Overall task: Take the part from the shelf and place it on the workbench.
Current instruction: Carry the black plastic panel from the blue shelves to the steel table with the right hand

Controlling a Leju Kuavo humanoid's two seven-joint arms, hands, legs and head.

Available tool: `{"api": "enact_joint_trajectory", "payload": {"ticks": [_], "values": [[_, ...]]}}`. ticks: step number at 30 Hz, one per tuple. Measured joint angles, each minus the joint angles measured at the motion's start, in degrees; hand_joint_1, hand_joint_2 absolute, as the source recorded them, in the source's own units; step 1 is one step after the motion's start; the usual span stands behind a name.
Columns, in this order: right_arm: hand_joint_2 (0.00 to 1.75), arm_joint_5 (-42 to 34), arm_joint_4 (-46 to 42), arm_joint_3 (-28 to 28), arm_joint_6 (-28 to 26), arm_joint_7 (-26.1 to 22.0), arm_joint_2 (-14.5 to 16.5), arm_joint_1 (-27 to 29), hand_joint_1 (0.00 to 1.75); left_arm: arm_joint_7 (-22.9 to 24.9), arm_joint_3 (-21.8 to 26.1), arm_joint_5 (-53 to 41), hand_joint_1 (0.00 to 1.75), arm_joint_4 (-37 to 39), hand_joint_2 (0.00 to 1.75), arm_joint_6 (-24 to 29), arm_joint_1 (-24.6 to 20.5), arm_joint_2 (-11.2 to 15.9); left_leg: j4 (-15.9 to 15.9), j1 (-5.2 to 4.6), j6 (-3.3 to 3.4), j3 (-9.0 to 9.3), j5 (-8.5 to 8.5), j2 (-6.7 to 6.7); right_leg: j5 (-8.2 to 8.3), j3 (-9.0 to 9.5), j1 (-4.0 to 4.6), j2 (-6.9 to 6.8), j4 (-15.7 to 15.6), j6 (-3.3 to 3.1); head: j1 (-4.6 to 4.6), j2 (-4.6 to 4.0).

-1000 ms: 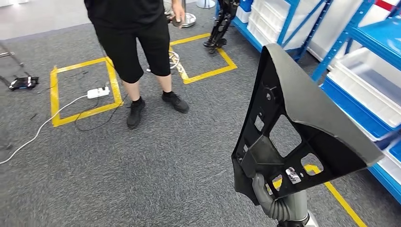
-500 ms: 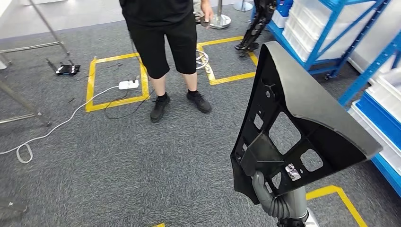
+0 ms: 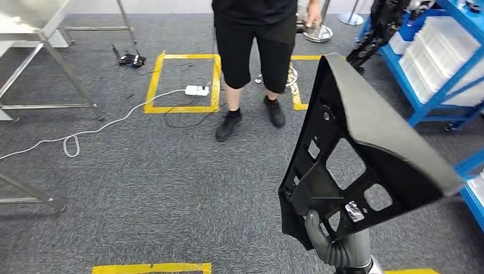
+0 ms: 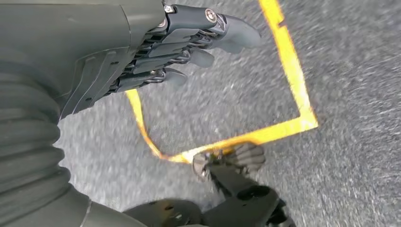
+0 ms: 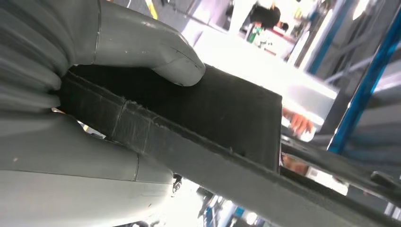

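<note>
My right robot hand (image 3: 322,237) grips the black plastic part (image 3: 365,160) by its lower edge, upright above grey carpet. My left robot hand (image 4: 189,42) hangs unclenched, holding nothing. I should keep this grip firm while walking past the person (image 3: 254,51) toward the counter (image 3: 23,23).

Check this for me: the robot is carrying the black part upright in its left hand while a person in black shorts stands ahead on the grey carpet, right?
Not quite. The black part is gripped by the right hand, not the left; the head view shows it, and the right wrist view shows the thumb pressed on it. The left hand holds nothing. The person does stand ahead on the grey carpet.
</note>
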Motion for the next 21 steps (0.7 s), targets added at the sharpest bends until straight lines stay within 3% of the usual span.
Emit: {"api": "enact_joint_trajectory", "payload": {"ticks": [1, 2, 4, 6, 8, 9, 11, 13, 15, 16, 17, 18, 20, 21], "values": [[1.75, 0.0, 0.1, 0.0, 0.0, 0.0, 0.0, 0.0, 1.75, 0.0, 0.0, 0.0, 0.00, 0.0, 1.75, 0.0, 0.1, 0.0, 0.0, 0.04, -0.05, -0.02, 0.07, -0.93, 0.69, -0.13, -0.12, 0.15, -0.3, 0.49, -0.01, 0.00], [1.75, 0.0, 0.1, 0.0, 0.0, 0.0, 0.0, 0.0, 1.75, 0.0, 0.0, 0.0, 0.00, 0.0, 1.75, 0.0, 0.1, 0.0, 0.0, 0.10, -0.15, -0.02, 0.16, -1.82, 2.10, 0.76, -0.28, 0.41, -2.7, 1.08, -0.01, 0.00], [1.75, 0.0, 0.1, 0.0, 0.0, 0.0, 0.0, 0.0, 1.75, 0.0, 0.0, 0.1, 0.00, 0.0, 1.75, 0.2, 0.1, 0.0, 0.1, 0.17, -0.62, -0.07, 0.40, -3.56, 5.50, 4.27, -0.67, 2.38, -10.8, 1.94, 0.01, 0.00], [1.75, -0.2, 0.2, 0.0, 0.0, 0.0, 0.1, 0.1, 1.75, -0.1, 0.0, 0.5, 0.00, 0.0, 1.75, 0.4, 0.2, 0.0, 0.0, 0.06, -1.30, -0.34, 0.69, -4.93, 7.14, 6.33, -0.78, 3.79, -15.5, 1.49, -0.01, 0.00], [1.75, -0.3, 0.2, 0.0, 0.0, -0.1, 0.2, 0.3, 1.75, -0.6, 0.1, 1.0, 0.00, 0.0, 1.75, 0.3, 0.5, 0.2, -0.3, 0.11, -2.07, -0.68, 1.10, -5.90, 7.46, 6.55, -0.56, 3.03, -15.9, 0.43, -0.02, 0.00], [1.75, -0.5, 0.2, 0.0, 0.0, -0.1, 0.3, 0.3, 1.75, -0.9, 0.1, 1.1, 0.00, 0.1, 1.75, 0.2, 0.8, 0.3, -0.3, 0.18, -2.39, -0.82, 1.18, -5.63, 7.67, 6.63, -0.62, 2.46, -16.0, 0.00, -0.03, 0.00], [1.75, -0.8, 0.2, 0.0, -0.1, -0.2, 0.5, 0.7, 1.75, -1.3, 0.2, 1.3, 0.00, 0.1, 1.75, -0.1, 1.1, 0.6, 2.0, 0.05, -2.83, -1.88, -0.41, -2.51, 8.01, 6.70, -0.83, 1.10, -16.2, -0.85, -0.39, 0.00], [1.75, -1.3, 0.4, 0.0, -0.3, -0.4, 0.7, 1.1, 1.75, -1.4, 0.2, 1.2, 0.00, 0.1, 1.75, -0.8, 1.1, 0.8, 8.5, -0.01, -3.05, -4.64, -4.28, 1.21, 8.00, 6.72, -0.66, -0.50, -16.2, -1.45, -0.80, 0.00], [1.75, -2.0, 0.7, 0.0, -0.5, -0.6, 0.7, 1.3, 1.75, -1.2, 0.2, 1.3, 0.00, 0.1, 1.75, -2.0, 1.1, 1.1, 14.8, 0.19, -3.23, -7.29, -6.91, 2.08, 7.90, 6.69, -0.44, -2.24, -16.2, -1.70, -0.86, 0.00], [1.75, -2.2, 1.0, 0.0, -0.5, -0.7, 0.7, 1.3, 1.75, -1.0, 0.3, 1.5, 0.00, 0.1, 1.75, -2.8, 1.1, 1.3, 15.5, 0.24, -3.28, -7.40, -6.81, 2.23, 7.86, 6.71, -0.39, -3.07, -16.2, -1.74, -0.90, 0.00], [1.75, -2.3, 1.2, 0.0, -0.5, -0.8, 0.8, 1.3, 1.75, -0.8, 0.4, 1.9, 0.00, 0.1, 1.75, -3.5, 1.2, 1.5, 14.0, 0.27, -3.28, -6.38, -5.77, 2.47, 7.80, 6.78, -0.37, -3.84, -16.2, -1.75, -0.90, 0.00], [1.75, -2.2, 1.3, 0.0, -0.5, -0.9, 0.8, 1.2, 1.75, -0.7, 0.5, 2.3, 0.00, 0.1, 1.75, -4.3, 1.1, 1.6, 10.6, 0.27, -3.19, -4.32, -4.11, 3.13, 7.71, 6.93, -0.36, -4.57, -16.2, -1.69, -0.91, 0.00], [1.75, -1.6, 1.4, 0.0, -0.5, -1.0, 0.8, 1.3, 1.75, -0.3, 1.0, 2.9, 0.00, 0.1, 1.75, -5.1, 0.9, 1.7, 3.5, -0.10, -2.76, -0.19, -1.86, 5.82, 7.38, 7.25, -0.02, -5.96, -16.1, -1.32, -0.88, 0.00], [1.75, -1.3, 1.4, 0.0, -0.5, -1.0, 0.8, 1.3, 1.75, -0.1, 1.2, 3.1, 0.00, 0.1, 1.75, -5.2, 0.7, 1.6, 1.4, -0.35, -2.46, 0.92, -1.44, 6.70, 7.22, 7.37, 0.21, -6.63, -16.1, -1.07, -0.81, 0.00]]}}
